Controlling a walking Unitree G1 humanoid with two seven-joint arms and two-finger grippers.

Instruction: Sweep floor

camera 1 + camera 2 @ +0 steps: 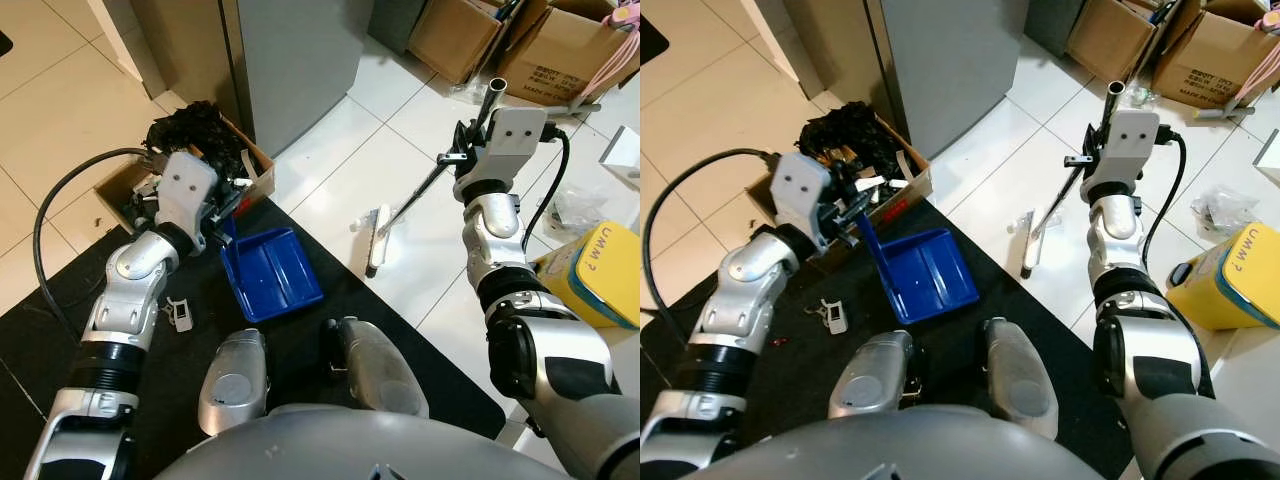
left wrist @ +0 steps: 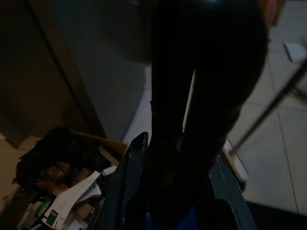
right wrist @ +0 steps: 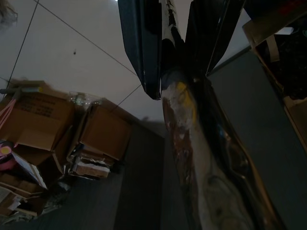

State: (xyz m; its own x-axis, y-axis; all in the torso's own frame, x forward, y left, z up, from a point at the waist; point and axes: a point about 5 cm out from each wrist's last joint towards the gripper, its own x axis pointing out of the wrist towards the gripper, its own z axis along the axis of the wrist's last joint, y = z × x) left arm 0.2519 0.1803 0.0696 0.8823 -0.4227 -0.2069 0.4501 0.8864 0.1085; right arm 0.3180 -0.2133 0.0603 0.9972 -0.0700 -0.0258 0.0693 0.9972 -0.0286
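Robot feet [image 1: 300, 385] stand low centre on the black mat [image 1: 60, 300]. At left my left pincer [image 1: 222, 215] clamps the blue dustpan [image 1: 270, 272]; its lip nears the mat edge. Right pincer [image 1: 470, 135] grips the broom [image 1: 378, 238] over open white tiles [image 1: 330, 150].

The right gripper [image 3: 175, 72] is clamping its dark fingers [image 3: 139, 43] around a shiny metal broom handle [image 3: 192, 158]; cardboard boxes [image 3: 57, 129] are sitting on the pale tiled floor [image 3: 72, 62] beyond. A grey cabinet [image 3: 259, 129] is standing beside them.
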